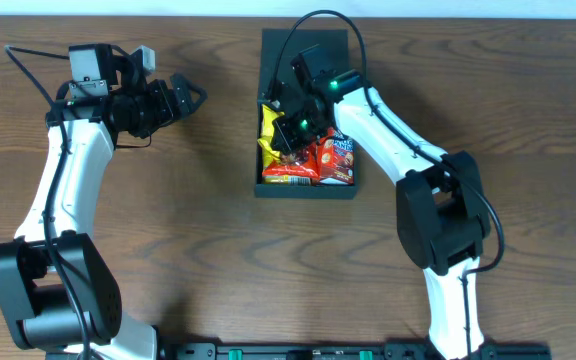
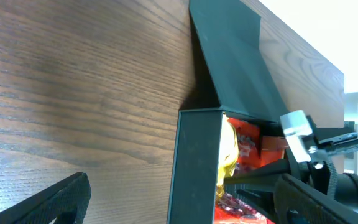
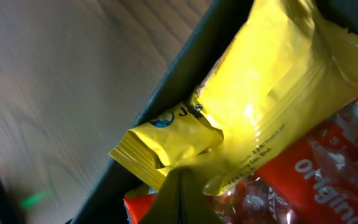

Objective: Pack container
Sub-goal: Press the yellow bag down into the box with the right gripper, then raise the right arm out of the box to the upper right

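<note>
The black container [image 1: 306, 192] lies open at the table's top centre, its flap lid [image 1: 303, 55] folded back flat. Inside lie a yellow packet [image 1: 267, 125] along the left wall and red packets [image 1: 334, 160]. My right gripper [image 1: 286, 135] reaches into the box. In the right wrist view its tips [image 3: 180, 180] are shut on a crumpled edge of the yellow packet [image 3: 272, 81], beside the container wall [image 3: 169, 102]. My left gripper [image 1: 190, 97] hovers open over bare wood left of the container, holding nothing. Its wide-apart fingers [image 2: 48, 202] frame the container wall [image 2: 197, 155].
Brown wooden table [image 1: 188, 220] all around the box. The right arm [image 1: 398, 130] slants across the box's right side. The left arm [image 1: 68, 180] stands along the left edge. The table's far edge [image 2: 316, 46] shows in the left wrist view.
</note>
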### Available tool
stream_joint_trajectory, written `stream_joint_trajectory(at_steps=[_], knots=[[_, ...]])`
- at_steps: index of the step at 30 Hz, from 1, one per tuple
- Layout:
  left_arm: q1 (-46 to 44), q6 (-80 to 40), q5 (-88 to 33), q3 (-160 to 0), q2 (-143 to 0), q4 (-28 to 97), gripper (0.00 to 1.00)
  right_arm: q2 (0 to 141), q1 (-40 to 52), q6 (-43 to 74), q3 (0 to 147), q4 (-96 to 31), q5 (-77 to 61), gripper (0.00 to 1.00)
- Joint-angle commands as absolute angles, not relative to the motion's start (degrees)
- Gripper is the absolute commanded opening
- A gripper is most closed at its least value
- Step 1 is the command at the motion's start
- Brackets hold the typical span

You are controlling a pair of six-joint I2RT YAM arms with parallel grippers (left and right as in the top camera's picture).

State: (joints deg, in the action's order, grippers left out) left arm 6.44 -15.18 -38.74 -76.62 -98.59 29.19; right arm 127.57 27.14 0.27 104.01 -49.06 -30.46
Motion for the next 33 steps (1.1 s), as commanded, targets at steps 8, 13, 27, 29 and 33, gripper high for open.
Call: stream_joint_trajectory(at_steps=[8, 13, 27, 29, 33], knots=[[6.8, -15.4, -38.3, -77.0, -98.8, 29.4, 0.95, 125.6, 26.4, -3.5, 106.8, -49.9, -35.0, 0.02], [6.8, -15.4, -36.8, -77.0, -98.8, 29.3, 0.95, 127.8, 27.2, -4.8, 106.6, -49.5, -34.1, 0.01], [6.8, -15.4, -33.8, -77.0, -98.8, 29.1, 0.95, 127.8, 25.2, -4.8, 112.4, -53.3, -37.3, 0.01], [6.8, -15.4, -33.8, -77.0, -98.8, 28.9, 0.95, 126.2, 23.9, -4.9, 116.0, -56.6, -37.5, 0.01], [6.8, -15.4, -33.8, -77.0, -98.8, 28.2, 0.95, 121.3, 19.5, -9.2, 121.0, -63.0, -37.5, 0.01]])
